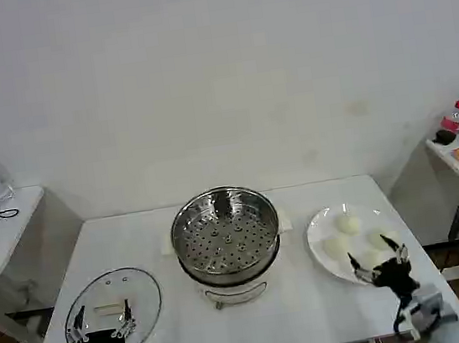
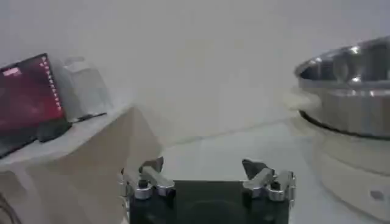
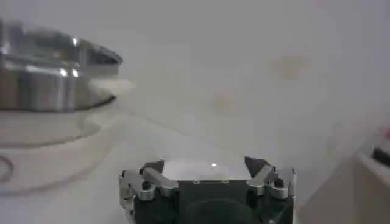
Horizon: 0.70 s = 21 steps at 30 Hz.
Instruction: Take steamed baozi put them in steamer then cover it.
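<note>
Both arms end in a black pincer (image 1: 102,329) with silvery metal fingers (image 2: 149,182).

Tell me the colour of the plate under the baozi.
White, best seen in the head view: the plate holds creamy-white baozi.

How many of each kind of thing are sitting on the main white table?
Buns: 4, on the plate
Plate: 1
Steamer pot: 1
Glass lid: 1
Total: 7
</note>
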Motion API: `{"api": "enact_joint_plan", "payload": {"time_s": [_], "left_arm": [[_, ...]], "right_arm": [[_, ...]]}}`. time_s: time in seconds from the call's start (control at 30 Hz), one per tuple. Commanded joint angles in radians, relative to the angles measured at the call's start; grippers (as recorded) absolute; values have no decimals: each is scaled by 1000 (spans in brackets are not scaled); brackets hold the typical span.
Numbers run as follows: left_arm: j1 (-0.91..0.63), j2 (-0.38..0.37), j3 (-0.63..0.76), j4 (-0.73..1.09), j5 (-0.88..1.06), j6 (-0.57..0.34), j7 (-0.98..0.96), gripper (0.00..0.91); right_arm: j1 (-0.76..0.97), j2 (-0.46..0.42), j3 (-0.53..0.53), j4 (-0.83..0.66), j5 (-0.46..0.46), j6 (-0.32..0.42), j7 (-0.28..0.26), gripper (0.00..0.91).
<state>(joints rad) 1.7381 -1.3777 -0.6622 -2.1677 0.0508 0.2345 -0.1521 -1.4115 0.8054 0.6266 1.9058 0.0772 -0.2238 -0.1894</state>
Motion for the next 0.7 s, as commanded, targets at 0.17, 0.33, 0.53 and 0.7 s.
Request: {"api": "enact_joint_plan", "payload": {"time_s": [0.17, 0.33, 0.53, 0.7], "left_arm": [[1, 4, -6, 6, 57, 34, 66, 907], [5, 1, -5, 0, 67, 25, 69, 907], [6, 2, -4, 0, 74, 20, 70, 907], [0, 1, -7, 4, 82, 18, 71, 907]], "right_arm": [[292, -371, -57, -215, -157, -45, -329, 907], [569, -443, -297, -374, -330, 90, -561, 907], [1001, -412, -713, -545, -397, 225, -754, 907], [1211, -343, -961, -646, -365, 260, -867, 907]]}}
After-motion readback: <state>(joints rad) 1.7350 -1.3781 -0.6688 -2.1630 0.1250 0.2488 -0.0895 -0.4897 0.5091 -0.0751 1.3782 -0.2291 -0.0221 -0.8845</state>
